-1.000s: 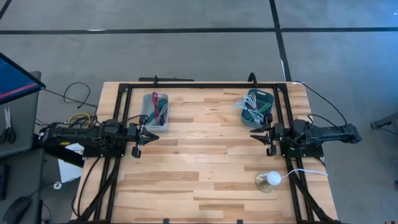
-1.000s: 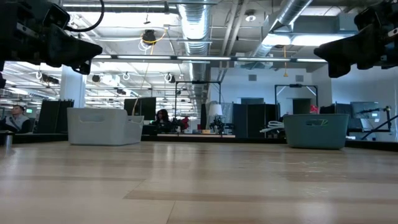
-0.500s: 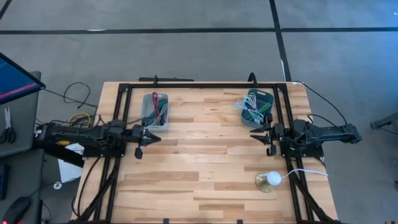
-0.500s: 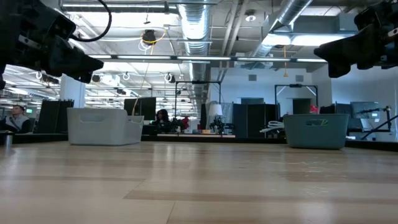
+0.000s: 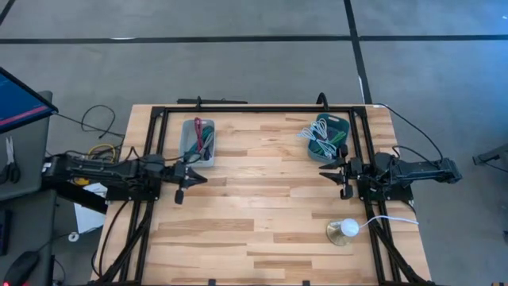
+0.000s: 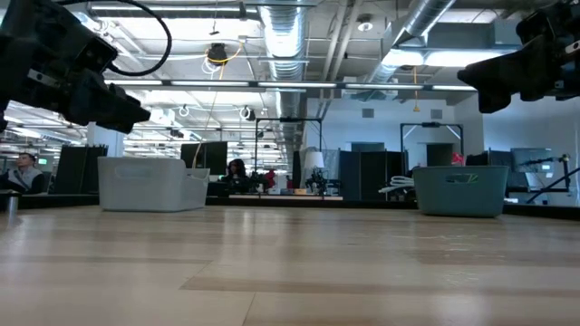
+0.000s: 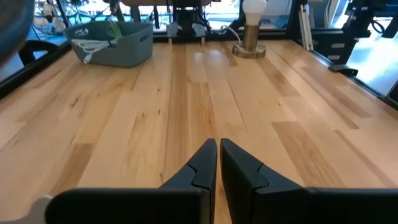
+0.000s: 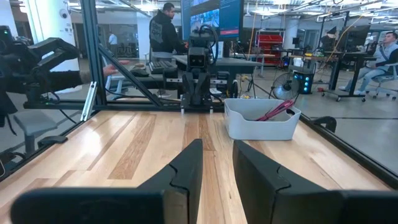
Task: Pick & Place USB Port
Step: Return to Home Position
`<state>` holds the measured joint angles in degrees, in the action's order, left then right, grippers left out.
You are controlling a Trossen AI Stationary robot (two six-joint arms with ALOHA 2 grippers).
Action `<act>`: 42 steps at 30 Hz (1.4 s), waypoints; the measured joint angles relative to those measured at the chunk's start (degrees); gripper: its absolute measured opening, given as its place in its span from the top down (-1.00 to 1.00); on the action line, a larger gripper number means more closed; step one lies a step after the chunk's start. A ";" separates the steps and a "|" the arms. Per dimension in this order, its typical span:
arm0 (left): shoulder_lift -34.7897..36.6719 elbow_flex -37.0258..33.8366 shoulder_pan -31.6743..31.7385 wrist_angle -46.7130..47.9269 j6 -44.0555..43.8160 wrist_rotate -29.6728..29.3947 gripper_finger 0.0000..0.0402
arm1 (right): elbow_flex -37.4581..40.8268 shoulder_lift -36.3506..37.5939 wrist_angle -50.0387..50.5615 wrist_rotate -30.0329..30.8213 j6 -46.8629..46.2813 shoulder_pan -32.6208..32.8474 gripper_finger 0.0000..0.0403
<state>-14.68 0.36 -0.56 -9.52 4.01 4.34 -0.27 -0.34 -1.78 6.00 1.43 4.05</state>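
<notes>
Homing seems in hand: left gripper point(image 5: 193, 177) closed, empty, gray bin point(image 5: 187, 141) just beside it; right gripper point(image 5: 322, 168) slightly open, empty; only retracting remains.

Left tool point(image 5: 198, 177) closed, right tool point(image 5: 323, 171) ajar

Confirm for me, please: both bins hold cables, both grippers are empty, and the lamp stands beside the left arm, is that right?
Not quite. The high view shows the lamp beside the right arm, not the left. The rest stands: the gray bin and the blue bin both hold cables, and the left gripper and right gripper are empty.
</notes>
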 joint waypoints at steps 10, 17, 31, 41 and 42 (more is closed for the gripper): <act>-2.78 0.00 0.00 0.00 0.00 0.00 0.89 | 0.00 0.00 0.00 0.00 0.00 0.00 0.59; -3.08 0.00 -0.02 0.00 0.01 0.00 0.89 | 0.00 0.00 0.00 0.00 0.00 0.00 0.59; 3.35 -0.07 -0.04 0.13 0.00 0.00 0.89 | 0.00 0.00 0.00 0.02 0.00 0.02 0.59; 14.67 -0.04 -0.03 -2.30 0.00 0.00 0.89 | 0.00 -0.02 0.00 0.00 0.01 0.02 0.59; 14.67 -0.04 -0.02 -2.61 0.00 0.02 0.89 | 0.00 -0.02 0.00 0.02 0.00 0.02 0.59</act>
<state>-0.01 0.32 -0.58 -12.13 4.01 4.36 -0.27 -0.36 -1.78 6.02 1.43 4.08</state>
